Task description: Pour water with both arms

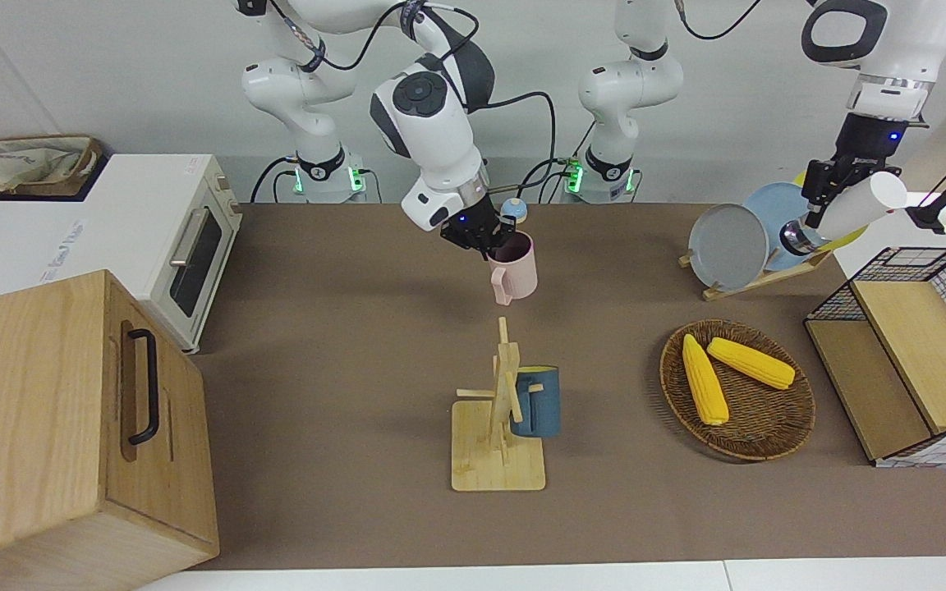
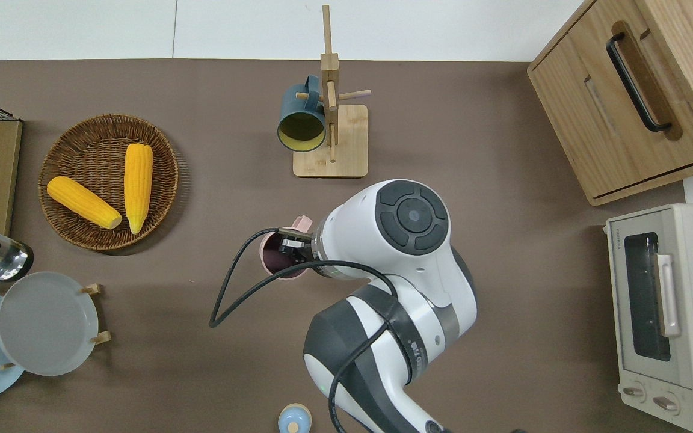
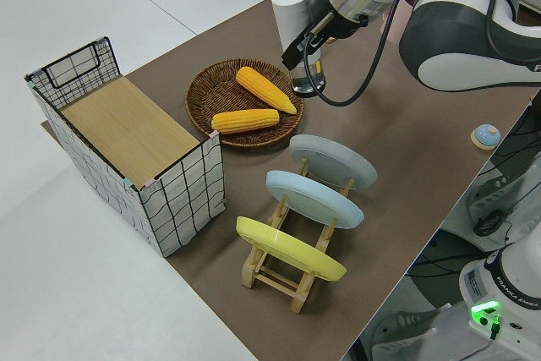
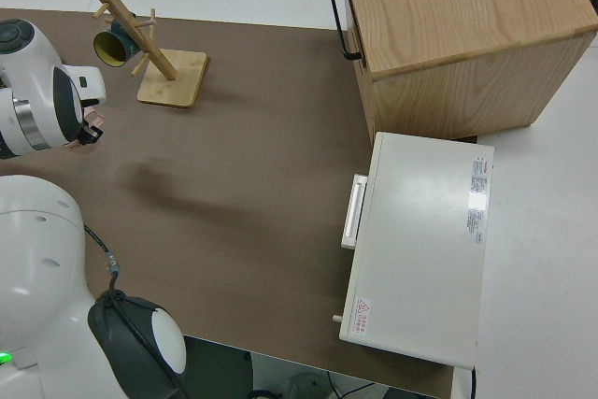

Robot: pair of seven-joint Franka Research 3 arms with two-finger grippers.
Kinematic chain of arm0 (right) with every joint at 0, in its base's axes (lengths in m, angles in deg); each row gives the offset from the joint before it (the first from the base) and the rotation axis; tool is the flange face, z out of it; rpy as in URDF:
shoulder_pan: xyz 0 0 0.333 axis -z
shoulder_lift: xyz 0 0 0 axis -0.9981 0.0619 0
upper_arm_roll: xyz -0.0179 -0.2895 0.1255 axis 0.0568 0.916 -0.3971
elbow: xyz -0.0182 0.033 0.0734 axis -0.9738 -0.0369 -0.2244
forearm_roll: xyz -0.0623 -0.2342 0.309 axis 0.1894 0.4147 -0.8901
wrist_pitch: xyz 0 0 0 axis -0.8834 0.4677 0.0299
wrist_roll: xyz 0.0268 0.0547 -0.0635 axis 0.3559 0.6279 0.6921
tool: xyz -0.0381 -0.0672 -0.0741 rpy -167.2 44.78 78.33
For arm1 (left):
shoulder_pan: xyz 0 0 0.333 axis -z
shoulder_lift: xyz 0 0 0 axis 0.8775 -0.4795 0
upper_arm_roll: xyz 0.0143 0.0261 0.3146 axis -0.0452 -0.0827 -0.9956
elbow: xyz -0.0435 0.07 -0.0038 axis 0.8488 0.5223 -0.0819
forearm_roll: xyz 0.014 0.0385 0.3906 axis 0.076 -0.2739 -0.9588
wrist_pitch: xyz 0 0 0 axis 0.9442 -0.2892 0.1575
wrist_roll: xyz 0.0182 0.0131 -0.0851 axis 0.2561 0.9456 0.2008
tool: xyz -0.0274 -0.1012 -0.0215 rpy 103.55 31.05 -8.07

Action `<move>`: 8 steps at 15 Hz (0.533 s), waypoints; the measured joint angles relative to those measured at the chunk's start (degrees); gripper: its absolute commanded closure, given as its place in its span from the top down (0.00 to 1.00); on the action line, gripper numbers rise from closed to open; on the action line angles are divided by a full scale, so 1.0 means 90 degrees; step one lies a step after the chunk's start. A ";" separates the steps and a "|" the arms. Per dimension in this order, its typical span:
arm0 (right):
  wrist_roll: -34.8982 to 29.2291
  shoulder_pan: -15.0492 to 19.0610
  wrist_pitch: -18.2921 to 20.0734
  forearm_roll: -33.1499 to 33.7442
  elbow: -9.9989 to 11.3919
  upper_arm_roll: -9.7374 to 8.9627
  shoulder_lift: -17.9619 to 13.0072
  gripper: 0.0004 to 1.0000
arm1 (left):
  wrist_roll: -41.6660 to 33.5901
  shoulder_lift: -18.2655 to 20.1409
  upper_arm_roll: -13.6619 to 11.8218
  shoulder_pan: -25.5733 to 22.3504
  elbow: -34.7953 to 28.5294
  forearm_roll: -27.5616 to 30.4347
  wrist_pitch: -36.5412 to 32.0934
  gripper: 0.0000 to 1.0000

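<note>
Front view: both arms hold vessels aloft.
Right gripper (image 1: 491, 240) clamps pink ceramic mug (image 1: 514, 271); left gripper (image 1: 819, 199) clamps white cylindrical bottle (image 1: 859, 203).

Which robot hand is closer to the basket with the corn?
Left. The left tool, holding a white bottle, is up by the plate rack beside the corn basket. The right tool grips the pink mug mid-table.

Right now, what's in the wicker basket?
The basket holds two yellow corn cobs, lying side by side, tips close together. Bare weave shows around them. What lies beneath the cobs is covered.
</note>
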 measured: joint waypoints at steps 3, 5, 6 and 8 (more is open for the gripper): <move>-0.0661 -0.0197 -0.0578 0.0000 -0.0111 -0.0079 0.0395 0.00 | 0.0296 0.0153 0.0178 0.0165 -0.0315 -0.0041 0.0071 0.00; -0.0970 -0.0262 -0.0697 0.0000 -0.0268 -0.0131 0.0632 0.00 | 0.0464 0.0228 0.0440 0.0150 -0.0478 -0.0065 0.0093 0.00; -0.1106 -0.0302 -0.0705 0.0000 -0.0360 -0.0141 0.0741 0.00 | 0.0552 0.0256 0.0562 0.0149 -0.0541 -0.0073 0.0106 0.00; -0.1305 -0.0350 -0.0819 0.0000 -0.0454 -0.0178 0.0893 0.00 | 0.0677 0.0290 0.0726 0.0149 -0.0606 -0.0085 0.0124 0.00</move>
